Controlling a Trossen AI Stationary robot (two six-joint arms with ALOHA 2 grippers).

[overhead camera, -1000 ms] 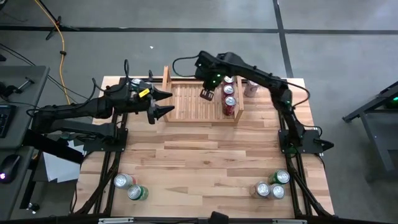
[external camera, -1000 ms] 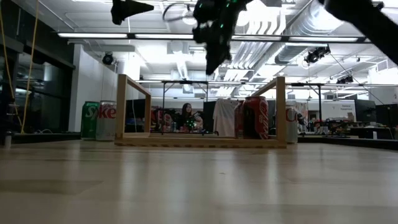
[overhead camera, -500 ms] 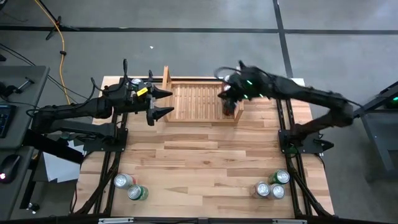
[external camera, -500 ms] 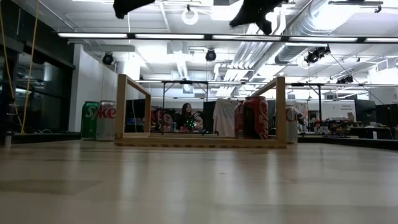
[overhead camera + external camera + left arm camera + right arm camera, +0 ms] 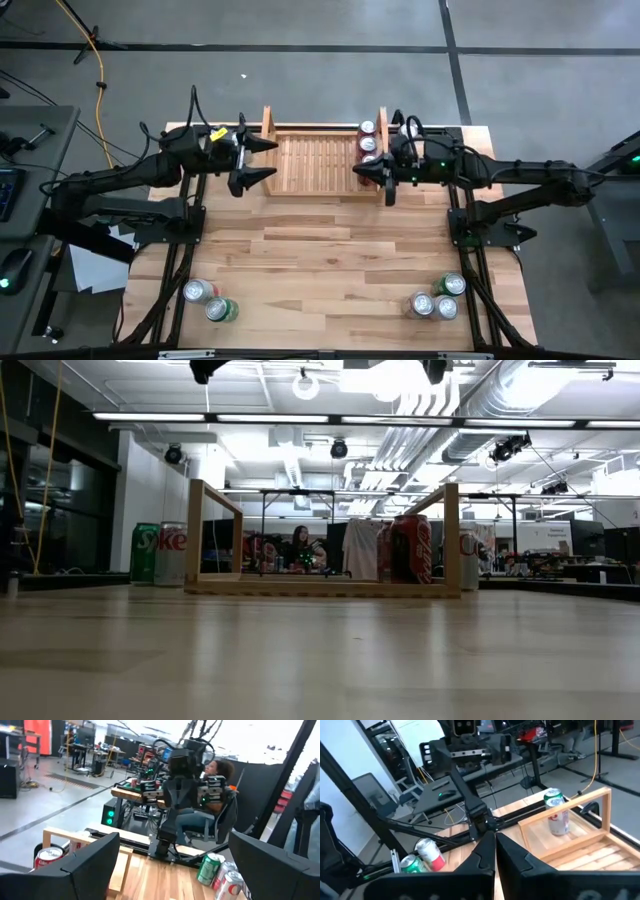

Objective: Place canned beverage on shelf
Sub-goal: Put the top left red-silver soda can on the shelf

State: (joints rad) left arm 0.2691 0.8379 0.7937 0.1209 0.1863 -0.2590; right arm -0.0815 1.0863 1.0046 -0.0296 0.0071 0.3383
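- The shelf sits at the table's far edge, three cans lined inside along its right board.
- Two cans lie near the table's front-left corner, three cans front-right.

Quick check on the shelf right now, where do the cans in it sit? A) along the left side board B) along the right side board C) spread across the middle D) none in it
B: in the high view the red cans line up against the right side board of the shelf; the slats beside them are bare.
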